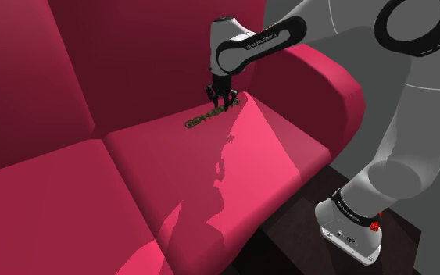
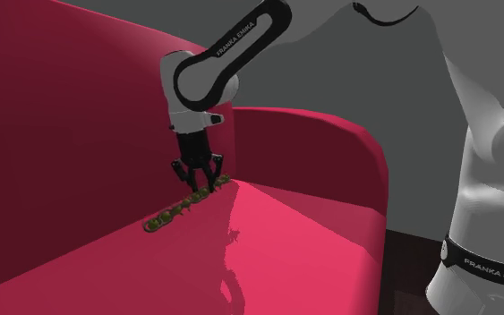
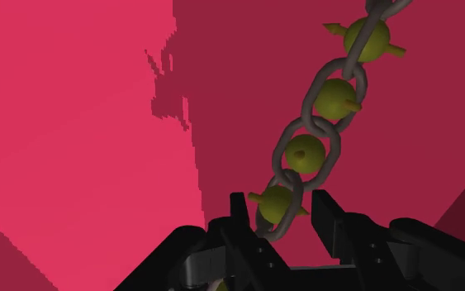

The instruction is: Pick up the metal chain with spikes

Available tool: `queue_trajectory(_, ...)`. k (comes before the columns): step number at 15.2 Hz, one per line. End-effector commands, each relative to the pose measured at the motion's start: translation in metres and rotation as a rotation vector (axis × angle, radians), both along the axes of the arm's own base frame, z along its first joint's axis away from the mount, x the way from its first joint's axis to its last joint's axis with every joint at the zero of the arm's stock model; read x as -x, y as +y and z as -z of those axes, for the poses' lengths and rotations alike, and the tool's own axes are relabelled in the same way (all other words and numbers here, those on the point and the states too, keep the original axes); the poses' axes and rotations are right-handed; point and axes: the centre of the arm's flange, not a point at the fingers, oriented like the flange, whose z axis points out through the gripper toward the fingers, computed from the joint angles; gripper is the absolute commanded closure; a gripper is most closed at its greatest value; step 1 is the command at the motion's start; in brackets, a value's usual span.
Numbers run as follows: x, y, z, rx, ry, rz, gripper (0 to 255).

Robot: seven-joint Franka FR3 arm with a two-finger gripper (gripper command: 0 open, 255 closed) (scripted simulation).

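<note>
A grey chain (image 1: 202, 119) of links with yellow-green spiked balls lies along the back of the red sofa seat (image 1: 234, 172), close to the backrest. My black gripper (image 1: 220, 105) points straight down onto the end of the chain nearest the armrest. In the second exterior view the gripper (image 2: 201, 191) stands on that same end of the chain (image 2: 174, 213). In the wrist view the gripper (image 3: 282, 219) is open around the chain's end link and spiked ball, and the rest of the chain (image 3: 313, 132) runs away from the fingers across the cushion.
The sofa's backrest (image 1: 132, 62) rises just behind the chain. Its armrest (image 1: 320, 86) stands close beside the gripper. A second seat cushion (image 1: 46, 211) lies toward the shoulder view's left. The arm's base (image 1: 351, 226) stands on dark floor beyond the armrest.
</note>
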Motion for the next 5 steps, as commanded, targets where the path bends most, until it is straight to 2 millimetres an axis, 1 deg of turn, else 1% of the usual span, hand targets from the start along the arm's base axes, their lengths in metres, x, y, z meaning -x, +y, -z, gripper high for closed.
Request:
queue_trajectory(1, -0.001, 0.001, -0.011, 0.000, 0.000, 0.000, 255)
queue_trajectory(3, -0.001, 0.001, -0.021, 0.000, 0.000, 0.000, 255)
queue_trajectory(5, -0.001, 0.001, -0.022, 0.000, 0.000, 0.000, 255)
